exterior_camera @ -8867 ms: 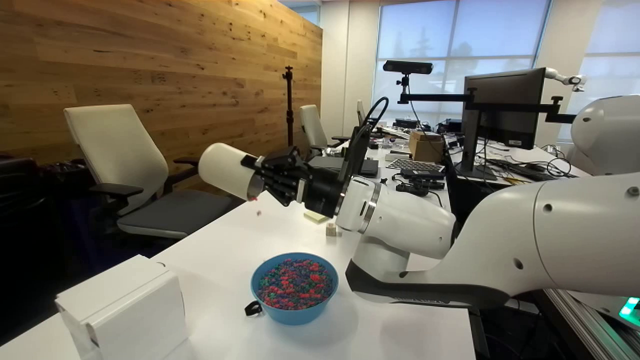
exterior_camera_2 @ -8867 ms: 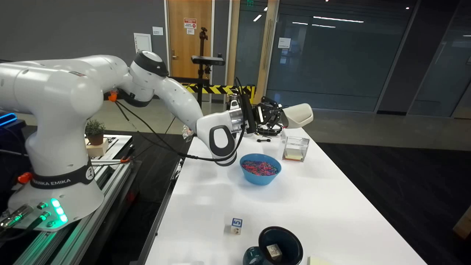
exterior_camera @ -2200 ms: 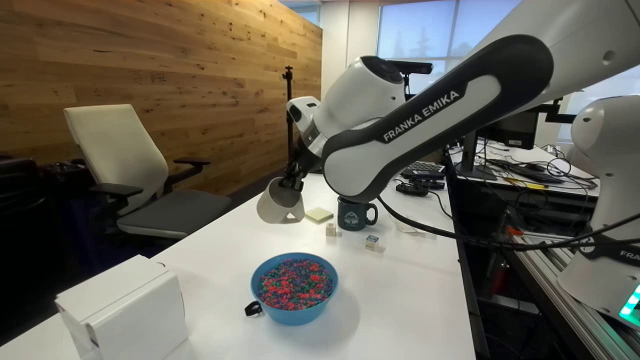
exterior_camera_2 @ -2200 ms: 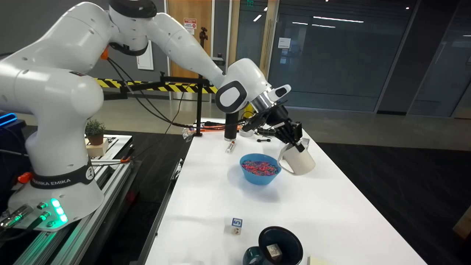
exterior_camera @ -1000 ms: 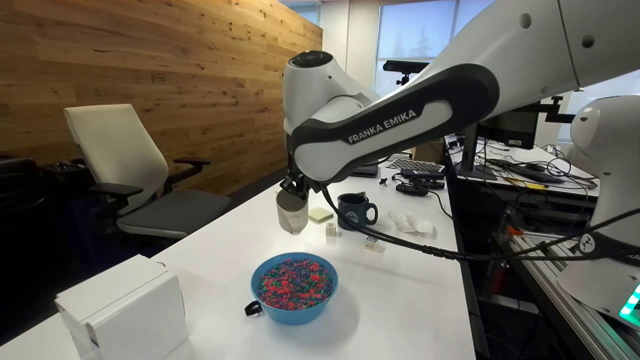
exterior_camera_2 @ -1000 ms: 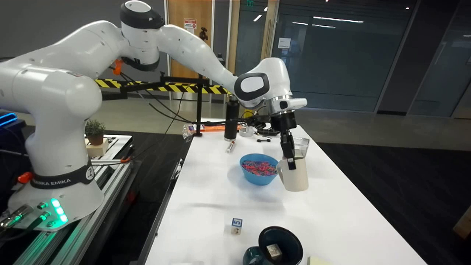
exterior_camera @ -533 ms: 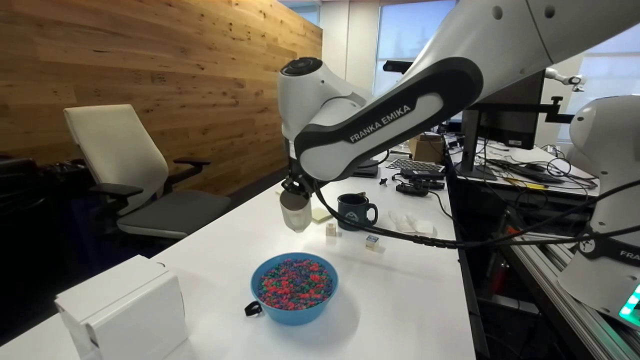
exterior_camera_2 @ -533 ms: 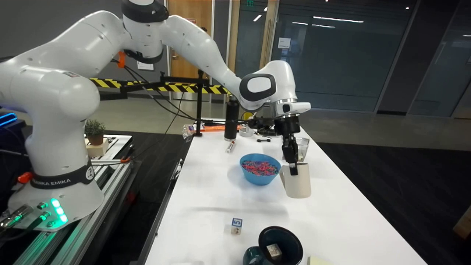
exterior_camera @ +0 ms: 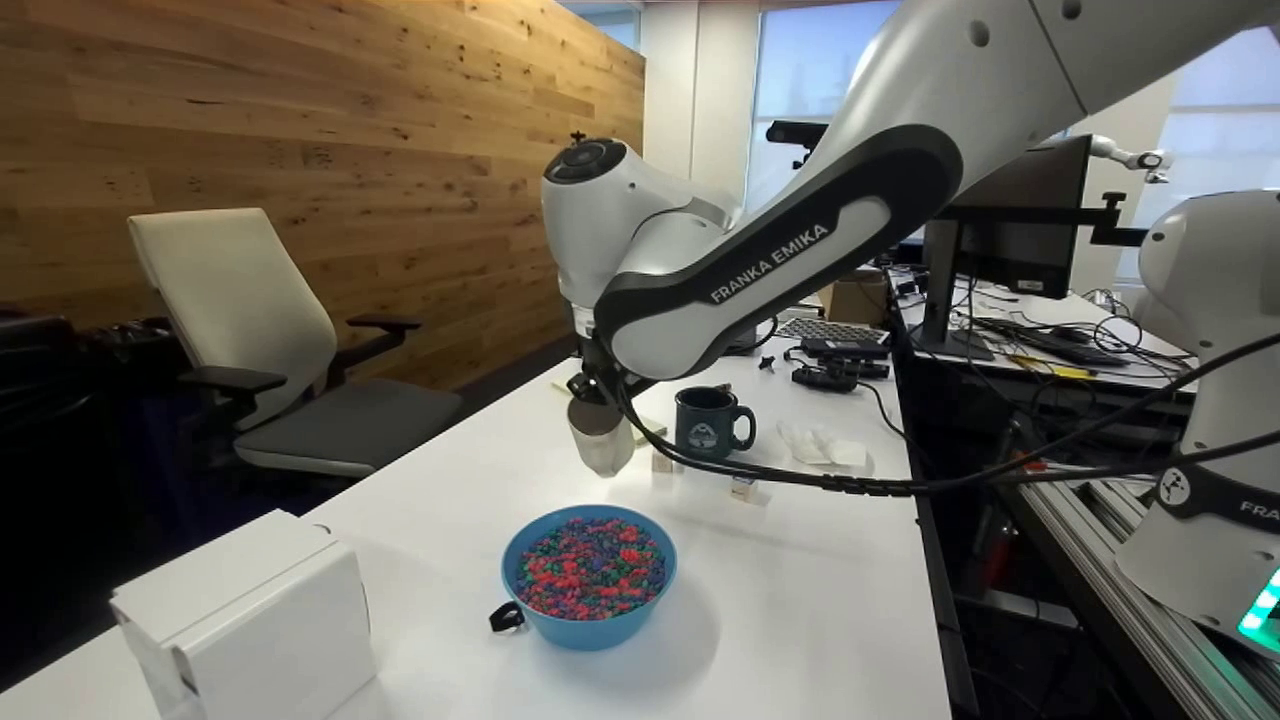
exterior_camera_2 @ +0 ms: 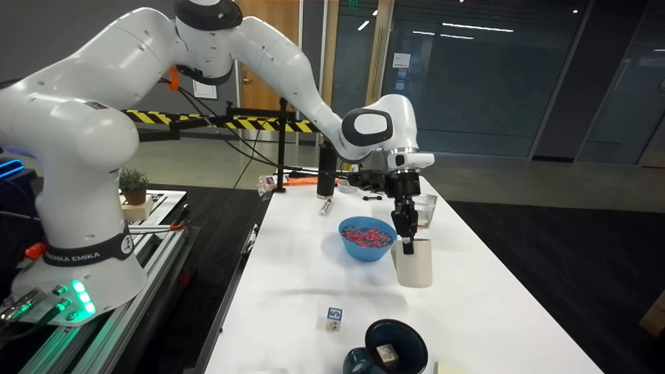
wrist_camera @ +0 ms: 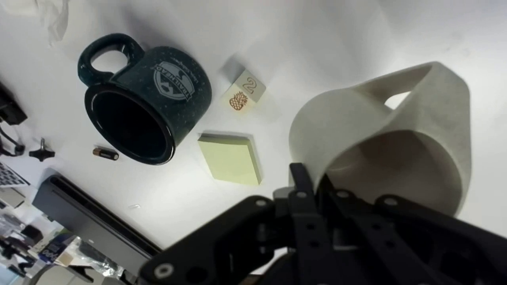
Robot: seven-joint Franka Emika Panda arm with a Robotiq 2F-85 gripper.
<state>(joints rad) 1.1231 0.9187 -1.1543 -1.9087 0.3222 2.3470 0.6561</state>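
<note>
gripping pale mug (exterior_camera_2: 417,266); bowl (exterior_camera: 588,634) holds coloured bits (exterior_camera: 592,568).

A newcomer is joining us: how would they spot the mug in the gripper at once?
Above the long white table, near the blue bowl, find the black gripper. It pinches the cream mug by its wall: no lettering in view, unlike the dark teal mug with its white TRAILHEAD logo.

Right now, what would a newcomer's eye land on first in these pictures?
Probably the blue bowl of multicoloured bits, bright on the white table. Next, the pale mug near the bowl, its wall pinched in the black gripper. In the wrist view, the dark green mug also stands out, with a pale yellow sticky-note pad beside it.
</note>
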